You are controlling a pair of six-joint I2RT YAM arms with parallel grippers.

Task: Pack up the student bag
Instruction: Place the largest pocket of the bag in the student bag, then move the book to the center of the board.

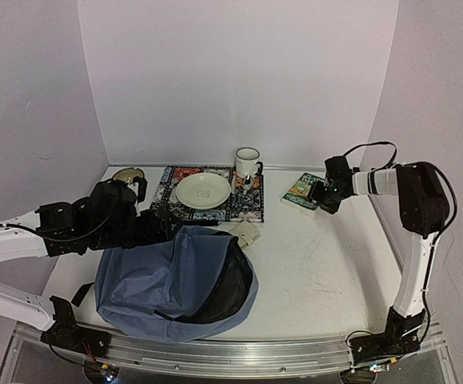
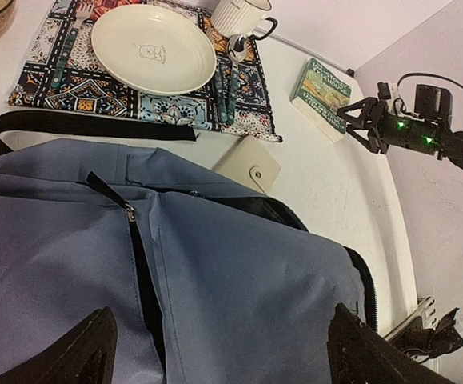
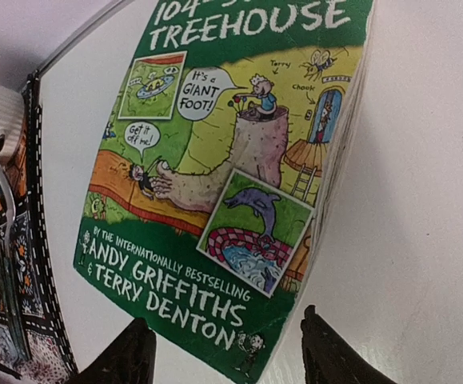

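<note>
The slate-blue student bag (image 1: pixel 163 280) lies flat at the front left of the table, its main mouth (image 1: pixel 233 284) gaping black toward the right. My left gripper (image 1: pixel 165 225) is open just above the bag's back edge; in the left wrist view (image 2: pixel 223 352) its jaws stand wide over the blue fabric (image 2: pixel 239 272) beside the front zipper (image 2: pixel 139 256). A green paperback book (image 1: pixel 301 192) lies at the back right. My right gripper (image 1: pixel 321 197) is open at the book's near end; in the right wrist view (image 3: pixel 227 352) the jaws straddle the cover's lower corner (image 3: pixel 239 184).
A patterned placemat (image 1: pixel 171 206) carries a cream plate (image 1: pixel 203 190), cutlery and a white mug (image 1: pixel 247 162). A beige snap case (image 1: pixel 247 233) lies by the bag's top. A small bowl (image 1: pixel 127 174) sits back left. A black strap (image 2: pixel 87 124) lies along the placemat.
</note>
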